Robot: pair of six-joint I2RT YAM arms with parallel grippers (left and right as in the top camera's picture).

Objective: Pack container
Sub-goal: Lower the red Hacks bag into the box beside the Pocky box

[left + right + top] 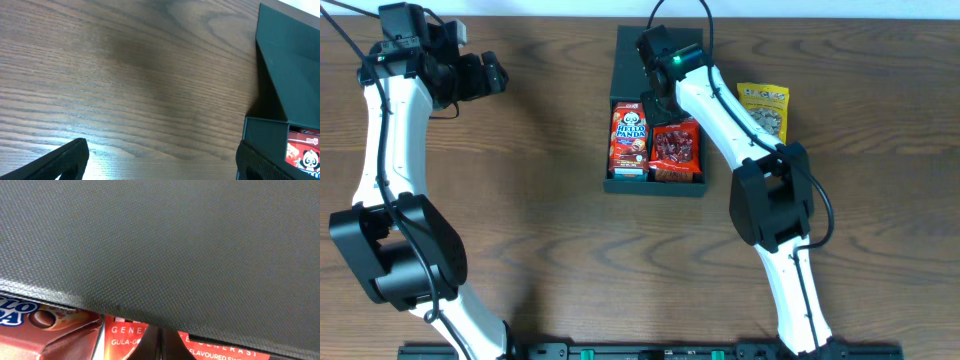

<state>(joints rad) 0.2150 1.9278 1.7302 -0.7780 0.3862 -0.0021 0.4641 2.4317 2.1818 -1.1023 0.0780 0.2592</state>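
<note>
The left end effector (162, 167) is spread over brown wooden worktop (125, 75) — well clear of the dark teal-green square rigid container (655, 187); the right end effector (161, 347) is pressed together (seemingly empty) by its flap (160, 240) edge.

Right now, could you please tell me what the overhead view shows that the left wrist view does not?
Only overhead: the yellow snack pack on the table beside the container, the red snack bag inside it, and the shut right pincer above. Only left wrist: the container's outer wall side-on, framed by the open left pincer. Both: the container, its open flap lid and the Hello Panda box.
</note>
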